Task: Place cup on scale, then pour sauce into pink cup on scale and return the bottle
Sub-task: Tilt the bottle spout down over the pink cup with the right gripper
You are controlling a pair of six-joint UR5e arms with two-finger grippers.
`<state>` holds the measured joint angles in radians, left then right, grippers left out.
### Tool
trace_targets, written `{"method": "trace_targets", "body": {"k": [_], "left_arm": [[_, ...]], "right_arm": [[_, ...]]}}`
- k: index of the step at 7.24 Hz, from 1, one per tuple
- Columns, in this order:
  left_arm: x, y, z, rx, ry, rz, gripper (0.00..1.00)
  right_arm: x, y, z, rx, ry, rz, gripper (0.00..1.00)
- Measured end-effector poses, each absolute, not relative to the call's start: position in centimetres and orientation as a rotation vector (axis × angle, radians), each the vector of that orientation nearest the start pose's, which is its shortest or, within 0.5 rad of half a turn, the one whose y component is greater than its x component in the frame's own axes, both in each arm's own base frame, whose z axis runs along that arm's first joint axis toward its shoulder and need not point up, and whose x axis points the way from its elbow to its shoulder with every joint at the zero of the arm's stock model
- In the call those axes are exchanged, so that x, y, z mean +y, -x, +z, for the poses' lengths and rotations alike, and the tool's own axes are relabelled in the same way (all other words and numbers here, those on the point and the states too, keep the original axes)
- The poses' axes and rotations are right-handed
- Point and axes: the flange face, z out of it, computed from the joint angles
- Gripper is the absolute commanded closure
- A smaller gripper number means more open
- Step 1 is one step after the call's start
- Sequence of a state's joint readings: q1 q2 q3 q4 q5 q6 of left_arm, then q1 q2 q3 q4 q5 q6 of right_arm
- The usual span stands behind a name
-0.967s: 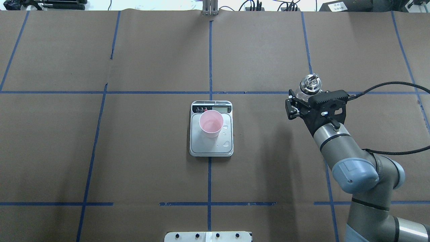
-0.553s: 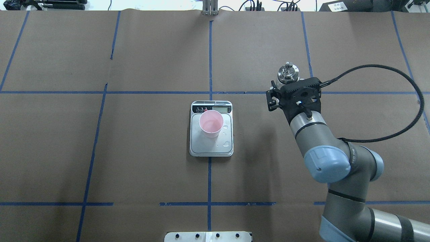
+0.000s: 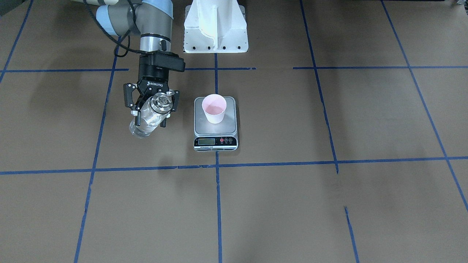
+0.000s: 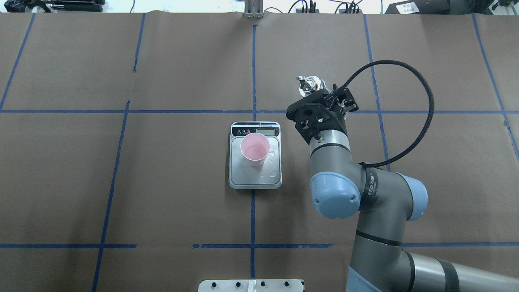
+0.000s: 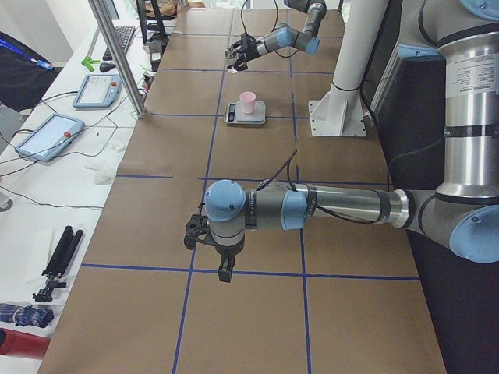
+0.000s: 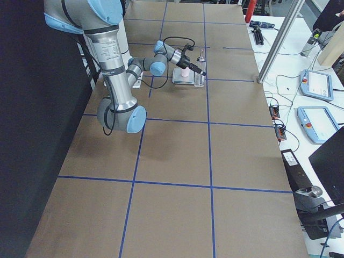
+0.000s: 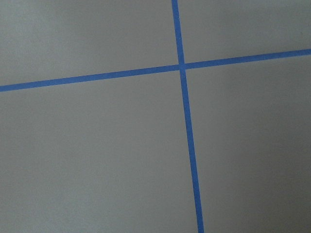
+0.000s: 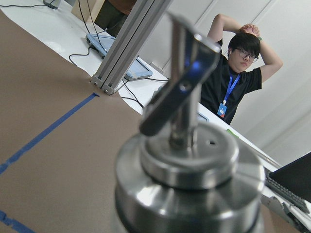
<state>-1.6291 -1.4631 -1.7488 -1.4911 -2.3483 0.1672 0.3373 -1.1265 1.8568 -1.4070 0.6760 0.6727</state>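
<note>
The pale pink tapered cup (image 3: 214, 108) stands on the smooth steel platform (image 3: 204, 126) of the scale (image 3: 215, 141), ready for filling. Near it, the right end effector (image 3: 150, 117) clamps its 2 fingers (image 3: 128, 96) on the clear glass bottle (image 3: 142, 127). The thin metal spout (image 4: 301, 78) is turned cupward, likely for pouring. The left end effector (image 5: 222, 253) hangs over the brown-papered desk (image 4: 121, 182), well apart; its opening I cannot tell.
</note>
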Motion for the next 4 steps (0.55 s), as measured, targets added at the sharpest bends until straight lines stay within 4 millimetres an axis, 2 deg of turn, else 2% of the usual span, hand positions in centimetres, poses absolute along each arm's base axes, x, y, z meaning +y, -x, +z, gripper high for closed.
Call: {"method": "trace_targets", "body": {"k": [2,4], "left_arm": [[-44.0,8.9,62.9,0.774,-0.078,0.099,0.00],[-44.0,8.9,62.9,0.774,-0.077,0.099,0.00]], "right_arm": [[-37.5,50.5,25.3,0.020,-1.216,-0.224,1.00],[-36.7,52.1,26.4,0.309,-1.261,-0.427,1.00]]}}
